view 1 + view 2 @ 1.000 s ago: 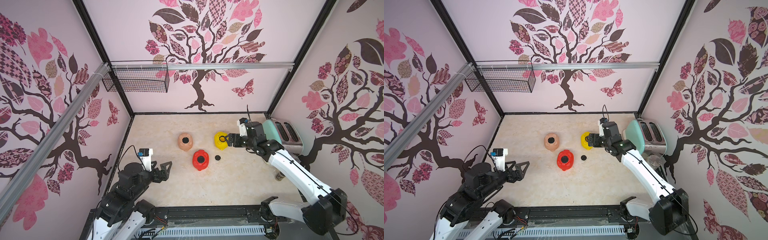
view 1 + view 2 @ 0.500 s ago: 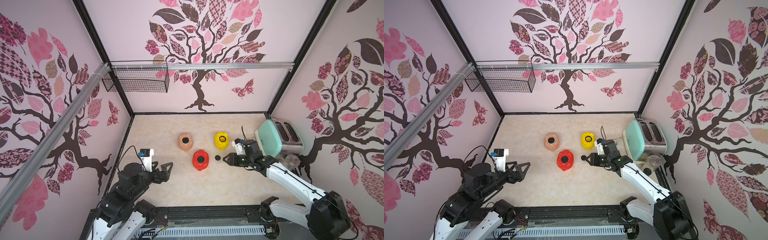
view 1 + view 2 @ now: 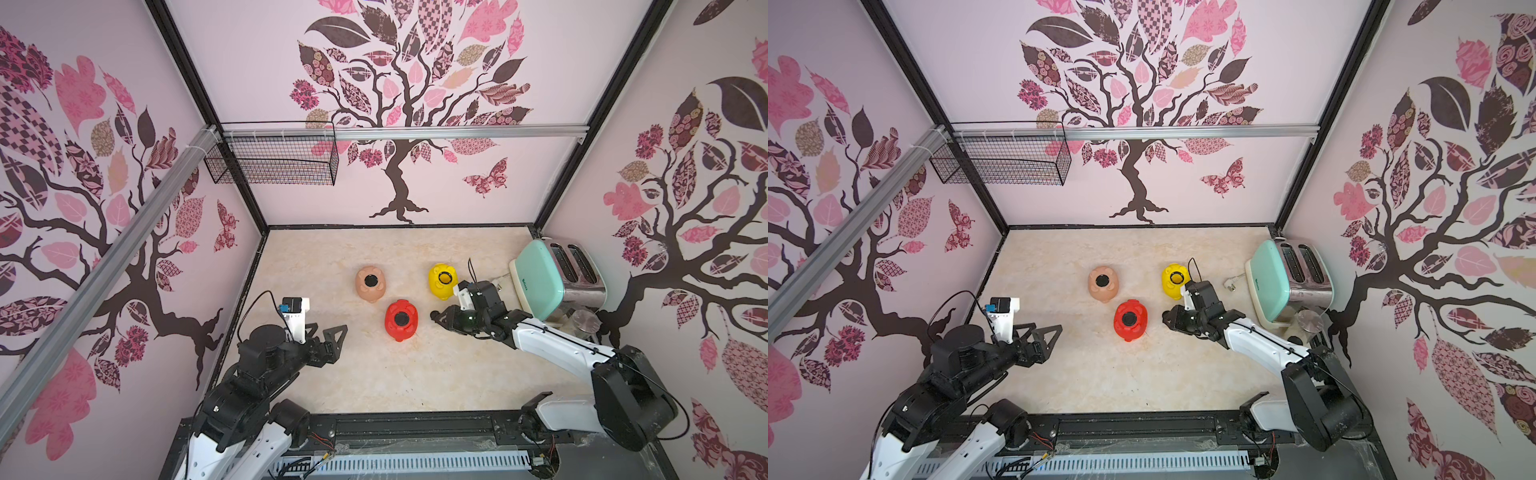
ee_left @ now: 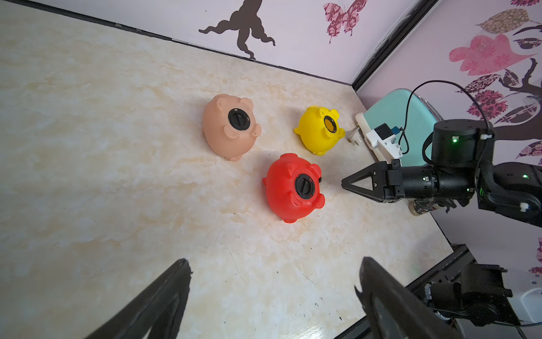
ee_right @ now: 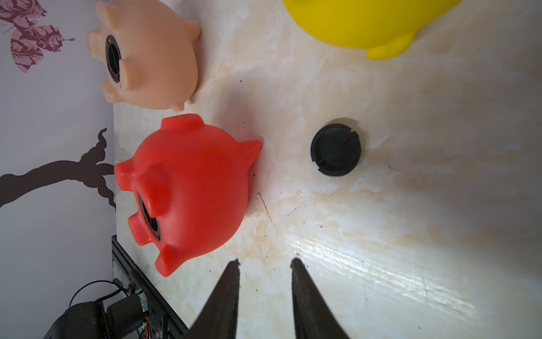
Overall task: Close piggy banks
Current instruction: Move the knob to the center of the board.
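Note:
Three piggy banks lie belly-up mid-table: peach-pink (image 3: 370, 283), red (image 3: 401, 319) and yellow (image 3: 443, 281). Black plugs fill the belly holes of the peach-pink (image 4: 239, 119) and red (image 4: 304, 185) pigs. The yellow pig's hole (image 4: 329, 124) is open. In the right wrist view a loose black plug (image 5: 335, 149) lies on the table beside the red pig, a little ahead of my right gripper (image 5: 265, 261). Its jaws stand narrowly open with nothing between them. In both top views the right gripper (image 3: 435, 317) hangs low, right of the red pig, with the plug showing at its fingertips. My left gripper (image 3: 332, 332) rests wide open and empty at the front left.
A mint-green toaster (image 3: 552, 278) stands at the right wall with its white power plug (image 3: 500, 280) on the table and a glass jar (image 3: 584, 322) in front of it. A wire basket (image 3: 272, 160) hangs high on the back left rail.
My right gripper has drawn back from the yellow pig, come down beside the red pig over the loose plug, and narrowed its jaws. The left arm has not moved.

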Available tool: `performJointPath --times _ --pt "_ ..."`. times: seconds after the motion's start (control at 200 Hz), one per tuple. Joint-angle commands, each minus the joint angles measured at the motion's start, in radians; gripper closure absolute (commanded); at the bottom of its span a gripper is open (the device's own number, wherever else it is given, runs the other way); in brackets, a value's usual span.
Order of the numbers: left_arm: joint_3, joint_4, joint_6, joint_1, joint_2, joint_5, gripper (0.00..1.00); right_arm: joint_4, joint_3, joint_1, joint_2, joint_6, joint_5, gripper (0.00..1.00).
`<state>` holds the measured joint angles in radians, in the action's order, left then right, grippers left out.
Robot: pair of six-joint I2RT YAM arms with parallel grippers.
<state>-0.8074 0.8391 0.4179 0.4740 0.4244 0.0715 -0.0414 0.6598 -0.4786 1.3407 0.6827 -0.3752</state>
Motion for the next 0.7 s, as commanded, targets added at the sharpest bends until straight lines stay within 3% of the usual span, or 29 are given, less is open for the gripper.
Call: performJointPath --times 0.0,0.375,0.695 --pt "0.005 -0.022 -0.007 0.005 0.002 -0.010 0.08 0.045 0.003 -0.003 0.036 0.039 0.024 0.67" --pt "0.002 -0.017 -0.010 0.005 0.016 -0.016 0.08 0.095 0.011 -0.003 0.129 0.102 0.102 0.61" --pt "0.002 -0.017 -0.008 0.005 0.010 -0.016 0.08 0.145 0.020 -0.003 0.181 0.153 0.090 0.60"
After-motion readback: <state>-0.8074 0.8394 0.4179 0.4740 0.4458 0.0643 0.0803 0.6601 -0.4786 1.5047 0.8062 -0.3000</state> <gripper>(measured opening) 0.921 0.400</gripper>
